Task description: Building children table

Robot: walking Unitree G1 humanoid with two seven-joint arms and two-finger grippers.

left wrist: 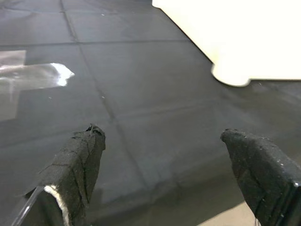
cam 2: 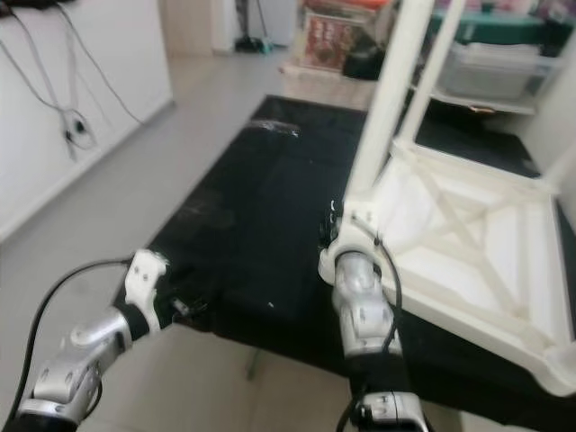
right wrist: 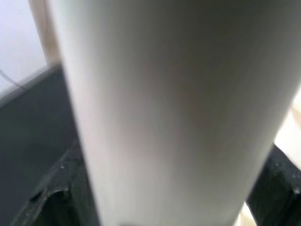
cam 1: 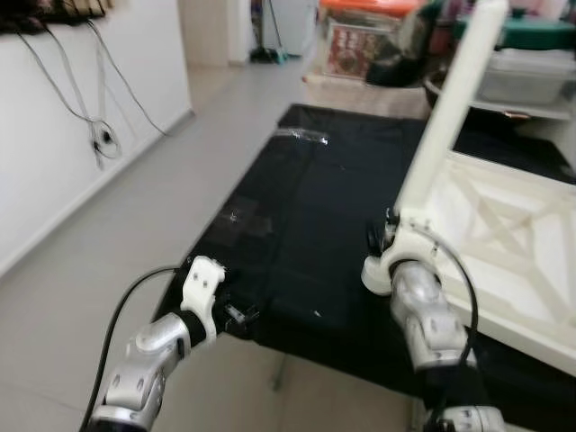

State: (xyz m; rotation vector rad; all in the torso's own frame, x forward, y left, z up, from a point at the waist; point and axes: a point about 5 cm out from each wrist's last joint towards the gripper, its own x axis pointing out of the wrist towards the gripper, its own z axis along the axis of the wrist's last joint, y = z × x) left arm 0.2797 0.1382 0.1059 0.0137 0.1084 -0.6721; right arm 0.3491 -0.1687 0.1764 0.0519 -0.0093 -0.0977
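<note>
Jaws: right gripper point(right wrist: 155, 207) clamped round the white leg point(cam 1: 450, 108) standing at the near corner of the upturned tabletop point(cam 1: 504, 243), left gripper point(left wrist: 164, 160) wide open over the black mat's near-left edge, so I'd keep the leg dead upright while seating it.

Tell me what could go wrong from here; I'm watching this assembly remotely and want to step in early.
The right tool grips the white leg low, at its base, so the tall leg could lever sideways or pull crooked in its corner. The upturned tabletop lies unsteadied on the black mat; it may slide. The left tool hovers open at the mat's near edge, holding nothing.
</note>
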